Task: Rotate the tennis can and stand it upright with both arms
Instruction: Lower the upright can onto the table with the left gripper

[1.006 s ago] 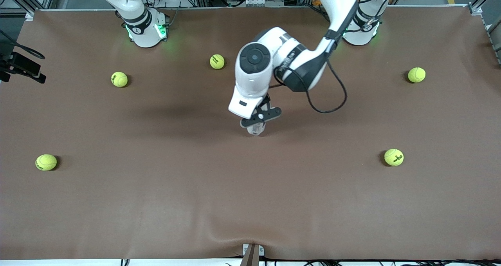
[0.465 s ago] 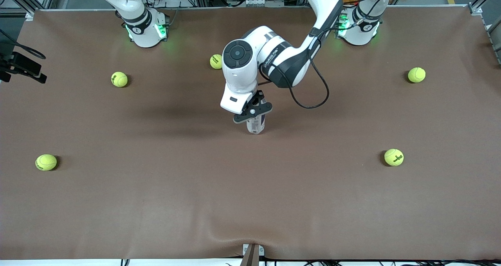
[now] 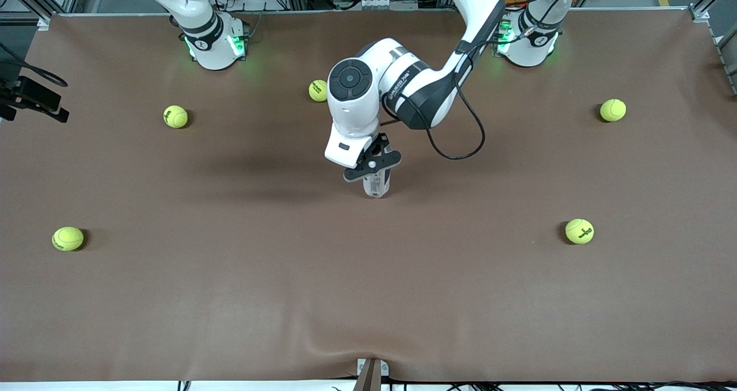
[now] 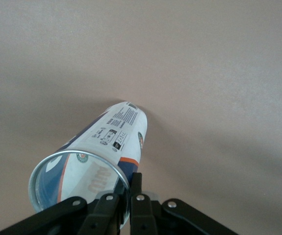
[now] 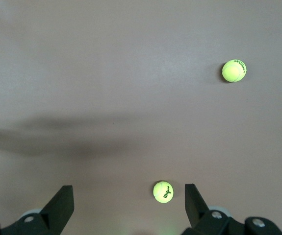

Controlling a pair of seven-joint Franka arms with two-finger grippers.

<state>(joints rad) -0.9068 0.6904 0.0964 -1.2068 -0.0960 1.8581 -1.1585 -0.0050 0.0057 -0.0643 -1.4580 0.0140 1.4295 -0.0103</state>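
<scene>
The can [image 3: 378, 185] is held upright at the table's [image 3: 230, 299] middle, its rim clamped by the left gripper [image 3: 373, 165]. The right gripper [image 5: 126, 205], fingers apart, is kept waiting above the table.

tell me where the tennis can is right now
In the front view the can stands upright near the table's middle, its rim pinched by the left gripper, nearer the camera than the ball between the bases.

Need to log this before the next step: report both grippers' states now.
Left gripper: shut on the rim of the tennis can, which stands on the table.
Right gripper: open, holding nothing, waiting above the table.
</scene>
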